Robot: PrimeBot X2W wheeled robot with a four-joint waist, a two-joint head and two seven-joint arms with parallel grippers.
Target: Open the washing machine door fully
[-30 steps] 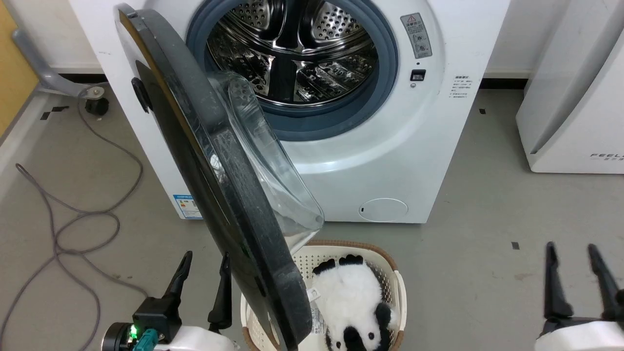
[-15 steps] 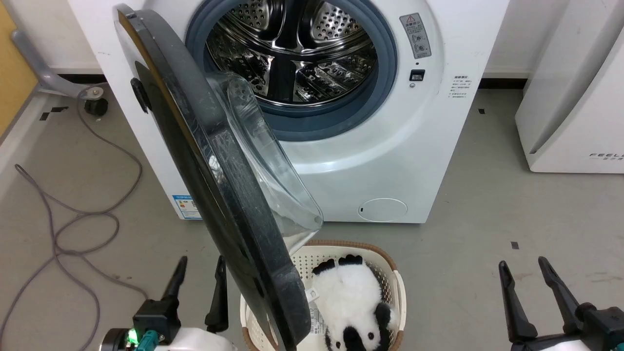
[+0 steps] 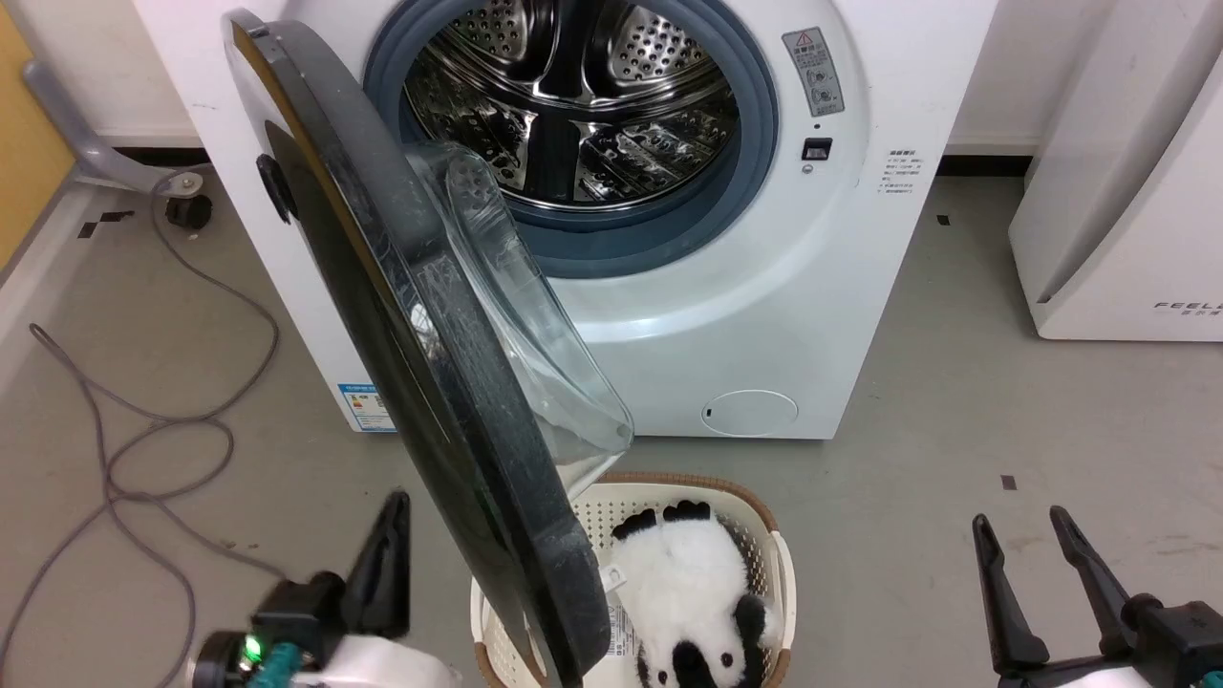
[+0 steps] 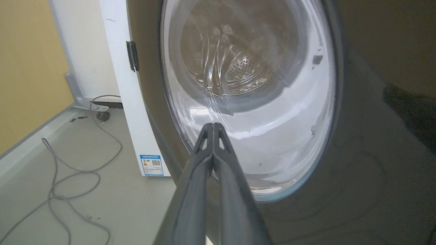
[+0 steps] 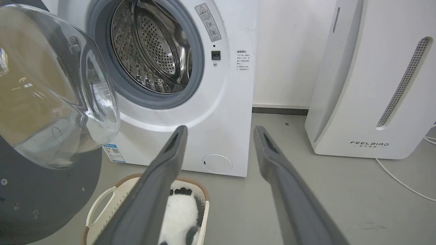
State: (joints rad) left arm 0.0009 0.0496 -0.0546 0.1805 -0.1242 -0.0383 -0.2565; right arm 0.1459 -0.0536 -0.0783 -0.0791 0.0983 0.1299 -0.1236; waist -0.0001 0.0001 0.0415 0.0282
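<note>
**Door's roughly halfway, more swing to go**

The washing machine door [image 3: 420,382] is swung out from the washing machine [image 3: 764,287] on its left hinge [image 3: 277,186] and stands about edge-on to the head view, with the drum [image 3: 573,96] wide open to see behind it. I'd call that partway: it looks like it has more travel toward the left before it counts as fully open. Its near lower edge hangs over the laundry basket [image 3: 779,564] with the panda plush [image 3: 683,583] inside.

The left end effector [image 3: 396,504] is clenched tight on nothing, sitting near and just left of the door's lower edge, on the glossy outer side, with a strip of floor [image 3: 315,497] between them. Its wrist view has the pinched fingers [image 4: 190,190] aimed at the glass window [image 4: 248,102]. The right end effector [image 3: 1019,518] is spread wide and empty, well off to the near right
</note>
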